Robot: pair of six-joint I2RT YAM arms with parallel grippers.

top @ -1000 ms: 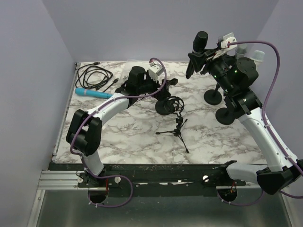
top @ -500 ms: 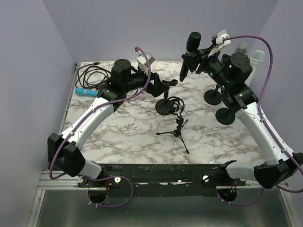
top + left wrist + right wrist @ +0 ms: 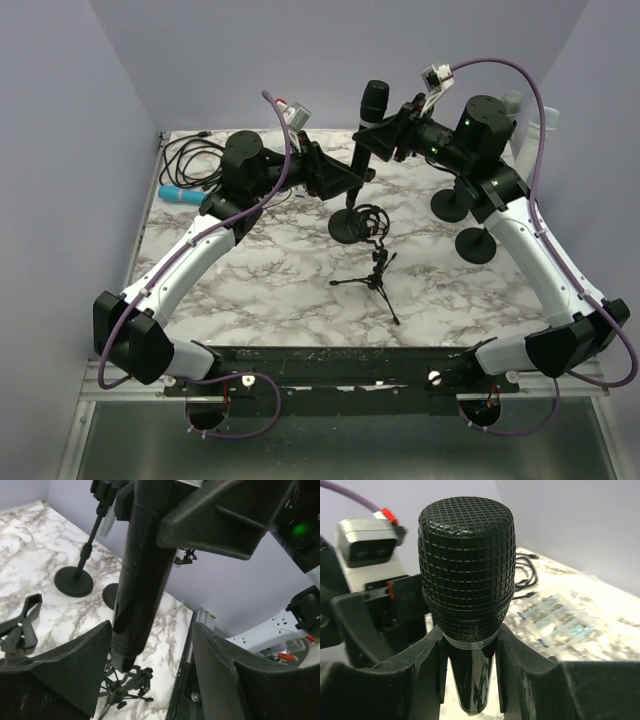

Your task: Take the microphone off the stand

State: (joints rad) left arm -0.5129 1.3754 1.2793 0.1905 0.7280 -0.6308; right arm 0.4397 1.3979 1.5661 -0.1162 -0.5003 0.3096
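Where the right gripper (image 3: pixel 470 652) clamps its upper body, the microphone (image 3: pixel 466 555) stands upright in mid-air; the left gripper (image 3: pixel 150 647), jaws spread wide, flanks its lower end without touching, above the tripod stand (image 3: pixel 375 268) on the marble table (image 3: pixel 260 292).

Black microphone (image 3: pixel 466 565); white table (image 3: pixel 280 290), grey marble veining.

The microphone (image 3: pixel 466 560) has a black metal mesh top, bumpy like a little grid. Below it the handle is smooth, shiny black. The right gripper (image 3: pixel 470 652) has fingers (image 3: pixel 395 680) of dull black plastic, a bit grainy. The table (image 3: pixel 270 280) looks like white-and-grey marble, smooth with a soft shine. At two o'clock the stand bases (image 3: pixel 478 245) are dull black.
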